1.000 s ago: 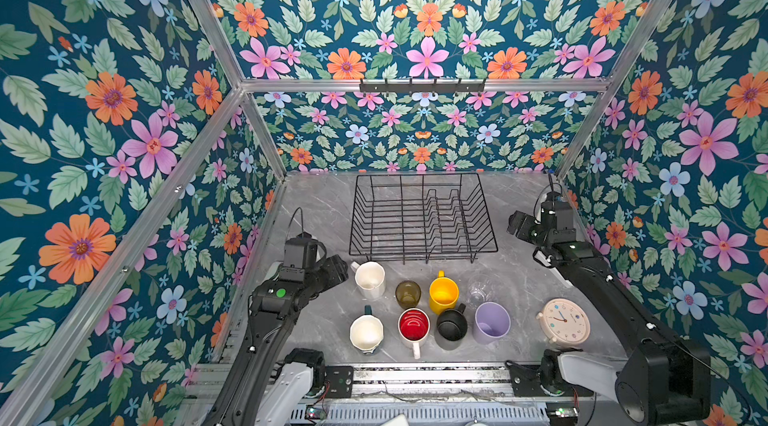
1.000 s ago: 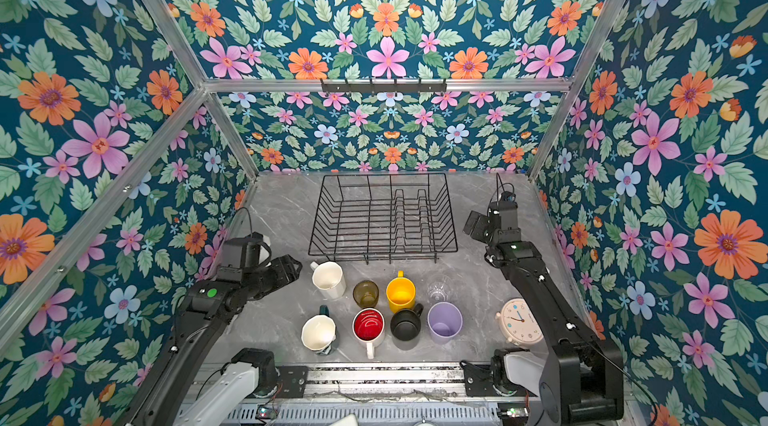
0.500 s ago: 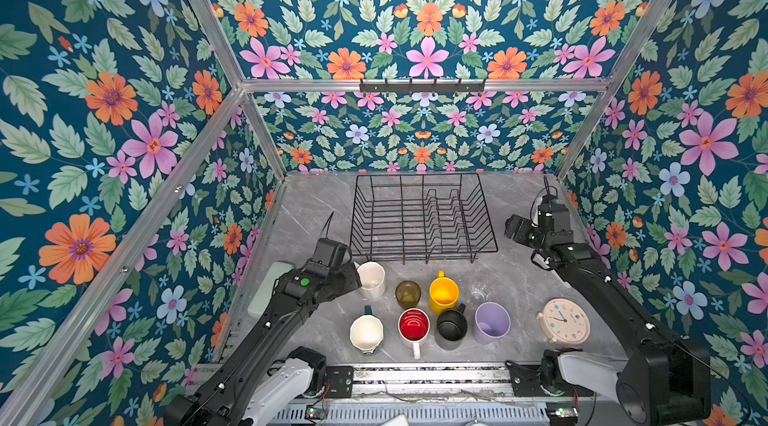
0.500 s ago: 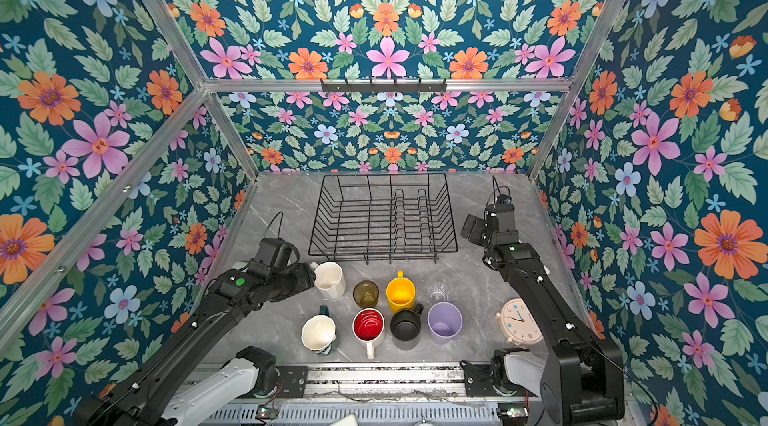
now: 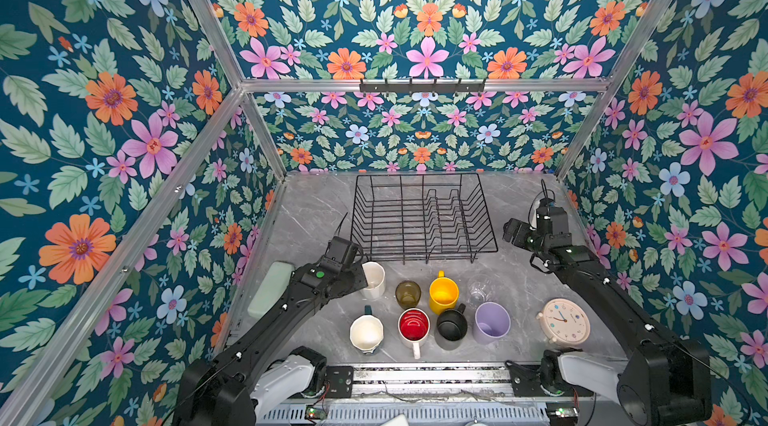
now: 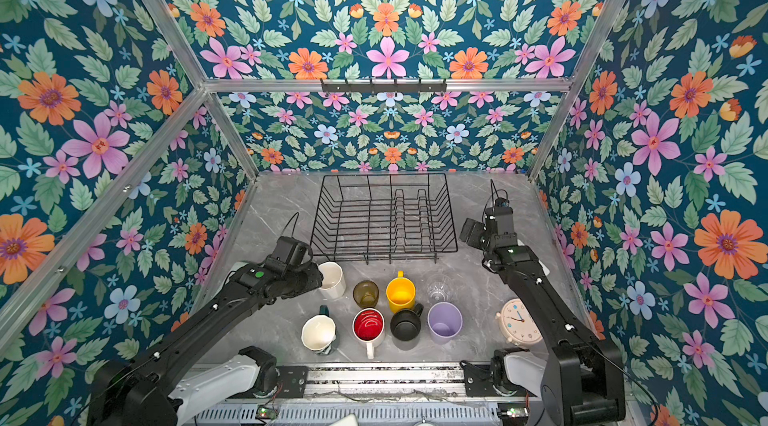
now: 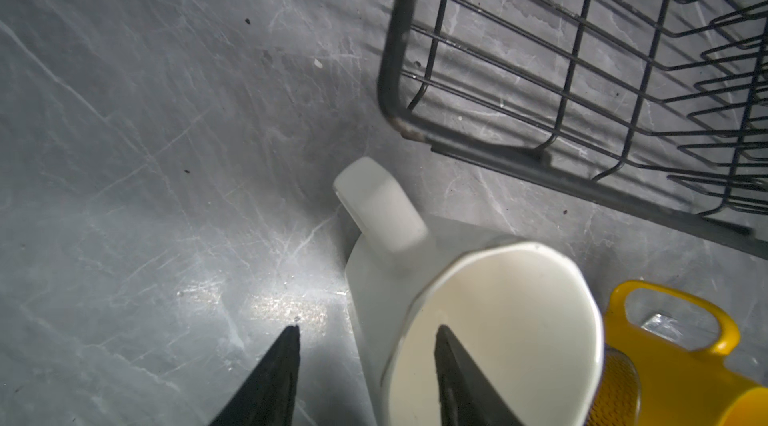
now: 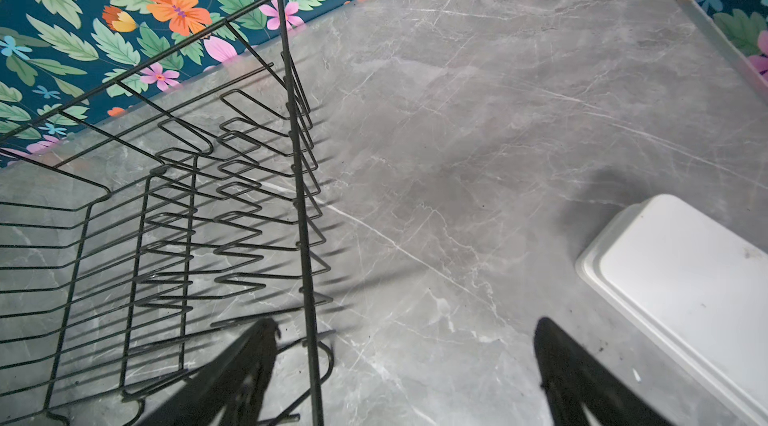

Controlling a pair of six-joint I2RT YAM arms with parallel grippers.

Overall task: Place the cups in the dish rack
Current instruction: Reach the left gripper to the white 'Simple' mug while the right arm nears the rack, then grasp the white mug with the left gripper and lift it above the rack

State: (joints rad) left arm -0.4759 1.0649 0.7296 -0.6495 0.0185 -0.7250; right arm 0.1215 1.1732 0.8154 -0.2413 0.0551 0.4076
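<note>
Left wrist view: left gripper [image 7: 365,330] parted, astride the wall of the white faceted ceramic mug [image 7: 511,332]. One black finger [image 7: 270,378] outside that wall, with a gap showing between the two; the partner finger down inside the bowl. Not clamped. Mug upright on the grey marble tabletop [image 7: 145,133], just off the near left corner of the large black wire dish rack [image 7: 582,183], clear of the wire.

Seen in both top views: all eight cups outside the rack, standing mouth-up before its near long side. Closest to the rack, in a row with the white mug: olive-tinted glass [image 5: 407,293], yellow mug [image 5: 444,293] with handle toward the rack, clear glass [image 5: 478,289]. Farther from the rack, a second row: teal mug with cream inside [image 5: 366,332], red-lined white mug [image 5: 413,326], black mug [image 5: 451,325], lilac tumbler [image 5: 491,322]. Round cream alarm clock [image 5: 564,322] well off the rack's near right corner. Pale green oblong block [image 5: 272,289] off the near left corner, partly under the left arm.

Right wrist view: right gripper [image 8: 407,324] spread wide, nothing between its fingers, beside the rack's right short side. One fingertip over the corner wire; white rectangular tray [image 8: 685,278] beyond the other, away from the rack.
</note>
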